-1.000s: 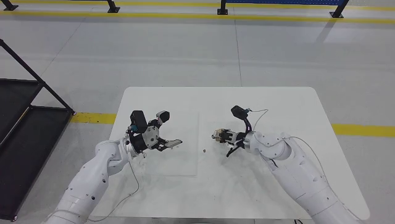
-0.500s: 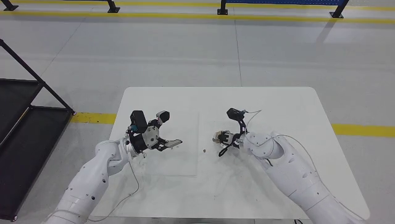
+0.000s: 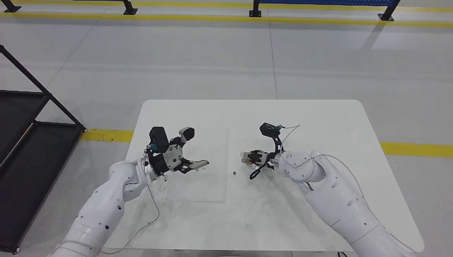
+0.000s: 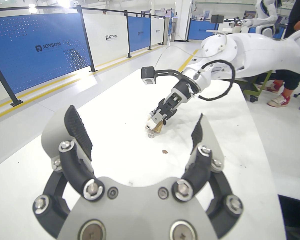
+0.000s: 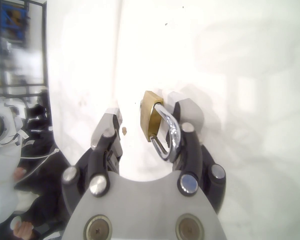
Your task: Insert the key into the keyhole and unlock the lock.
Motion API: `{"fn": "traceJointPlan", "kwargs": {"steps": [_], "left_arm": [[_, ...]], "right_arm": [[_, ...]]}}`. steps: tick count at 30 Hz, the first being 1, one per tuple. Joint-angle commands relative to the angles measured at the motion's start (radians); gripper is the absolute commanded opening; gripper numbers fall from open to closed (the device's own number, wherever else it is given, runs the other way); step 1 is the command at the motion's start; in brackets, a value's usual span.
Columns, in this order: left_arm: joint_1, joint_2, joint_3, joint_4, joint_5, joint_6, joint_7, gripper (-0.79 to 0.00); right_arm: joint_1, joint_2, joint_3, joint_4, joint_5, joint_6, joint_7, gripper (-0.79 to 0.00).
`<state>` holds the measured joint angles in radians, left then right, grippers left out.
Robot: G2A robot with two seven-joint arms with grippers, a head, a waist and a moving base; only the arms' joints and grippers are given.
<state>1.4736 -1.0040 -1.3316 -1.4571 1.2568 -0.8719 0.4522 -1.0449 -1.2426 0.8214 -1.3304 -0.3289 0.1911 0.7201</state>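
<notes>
A brass padlock (image 5: pixel 150 117) with a chrome shackle (image 5: pixel 171 133) lies between the fingers of my right gripper (image 5: pixel 143 104). It leans on one finger, and a gap shows on its other side. The jaws stand apart. In the top view the right gripper (image 3: pixel 248 158) and padlock (image 3: pixel 245 156) are at the table's middle. From the left wrist view, a small silvery piece (image 4: pixel 152 135) sticks out under the padlock (image 4: pixel 158 126); I cannot tell whether it is the key. My left gripper (image 3: pixel 192 149) hovers open and empty left of the middle.
A tiny brown speck (image 3: pixel 233 174) lies on the white table (image 3: pixel 318 115) between the two grippers. A thin white mat (image 3: pixel 205 183) covers the table's left-middle part. A black cart (image 3: pixel 21 151) stands on the floor off the left side.
My right gripper has slid a little to the left across the table, the padlock moving with it. The left arm has stayed still.
</notes>
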Motion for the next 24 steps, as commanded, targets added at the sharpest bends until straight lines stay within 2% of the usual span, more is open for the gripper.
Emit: {"fn": "traceJointPlan", "kwargs": {"steps": [1,15,24], "left_arm": [[0.000,0.000,0.000,0.000,0.000,0.000,0.000,0.000],[0.000,0.000,0.000,0.000,0.000,0.000,0.000,0.000],[0.000,0.000,0.000,0.000,0.000,0.000,0.000,0.000]], "right_arm": [[-0.003,0.000,0.002,-0.004,-0.002,-0.002,0.001,0.000],[-0.038,0.005,0.036,-0.078,-0.037,-0.015,-0.046,0.000],[-0.148,0.037,0.141,-0.296,-0.127,-0.040,-0.146,0.000]]}}
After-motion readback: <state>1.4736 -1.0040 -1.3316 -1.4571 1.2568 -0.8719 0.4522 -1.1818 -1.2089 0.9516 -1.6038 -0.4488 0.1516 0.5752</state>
